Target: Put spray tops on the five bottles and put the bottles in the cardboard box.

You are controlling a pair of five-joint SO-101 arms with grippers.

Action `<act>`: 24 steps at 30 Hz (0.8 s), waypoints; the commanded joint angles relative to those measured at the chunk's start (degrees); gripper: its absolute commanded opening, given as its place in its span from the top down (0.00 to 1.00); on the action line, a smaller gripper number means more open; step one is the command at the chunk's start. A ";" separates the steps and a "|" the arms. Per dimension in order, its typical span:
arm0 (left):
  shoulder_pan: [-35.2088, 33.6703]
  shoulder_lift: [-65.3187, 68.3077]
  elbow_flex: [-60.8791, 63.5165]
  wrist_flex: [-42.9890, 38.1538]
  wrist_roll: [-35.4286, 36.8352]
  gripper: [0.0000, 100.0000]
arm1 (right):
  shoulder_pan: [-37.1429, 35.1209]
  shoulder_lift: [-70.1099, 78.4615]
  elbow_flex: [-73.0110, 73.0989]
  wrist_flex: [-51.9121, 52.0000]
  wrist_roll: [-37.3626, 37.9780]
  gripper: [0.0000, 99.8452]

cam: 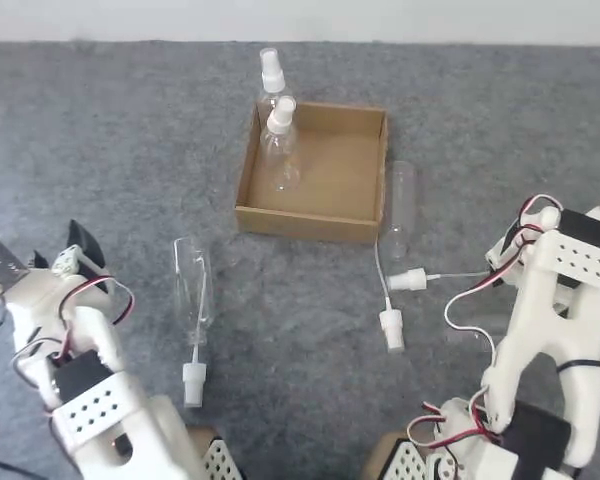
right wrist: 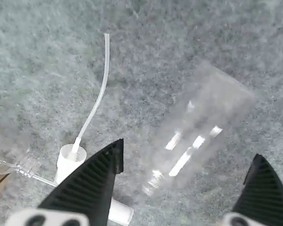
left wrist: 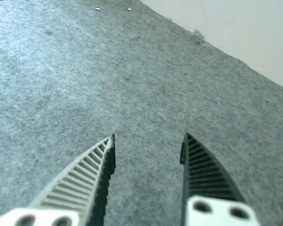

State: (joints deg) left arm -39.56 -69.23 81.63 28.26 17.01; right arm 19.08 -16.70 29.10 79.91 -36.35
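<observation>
On my feed the grey felt table cover (cam: 100, 130) carries the shallow brown cardboard box (cam: 310, 222) at the far middle, and I judge the job less than half done. My left gripper (left wrist: 149, 139) hangs part open over bare felt on the near left, gripping nothing. My right gripper (right wrist: 188, 155), on the right side, is spread wide and empty above a clear plastic bottle (right wrist: 203, 122) lying on the felt; I take this for the fifth bottle, without being sure. One capped clear bottle (cam: 281, 150) sits in the box's far left corner. A second capped bottle (cam: 272, 85) stands at that corner, in the box or just beyond it, I cannot tell. Left of the box lies a long clear bottle (cam: 193, 285) whose white spray top (cam: 193, 382) is not seated on its neck. Just right of the box lies a bare clear bottle (cam: 402, 200), with a loose white spray top (cam: 408, 280) and another loose top (cam: 391, 328) near it. I reckon three tops remain to fit, then boxing.
</observation>
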 commanded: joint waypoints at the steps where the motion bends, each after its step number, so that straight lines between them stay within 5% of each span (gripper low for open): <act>1: 0.18 -0.79 -0.57 -1.93 0.35 0.78 | 0.31 -3.38 -1.05 0.57 6.24 0.64; 12: 0.18 -0.79 -0.57 -1.93 0.35 0.78 | 0.40 -3.38 -1.05 1.80 23.56 0.64; 24: 0.18 -0.79 -0.57 -1.93 0.35 0.78 | -0.75 -3.38 -9.58 21.14 51.78 0.65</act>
State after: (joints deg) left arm -39.56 -69.23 81.63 28.26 17.01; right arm 19.08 -16.70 23.38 97.76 6.73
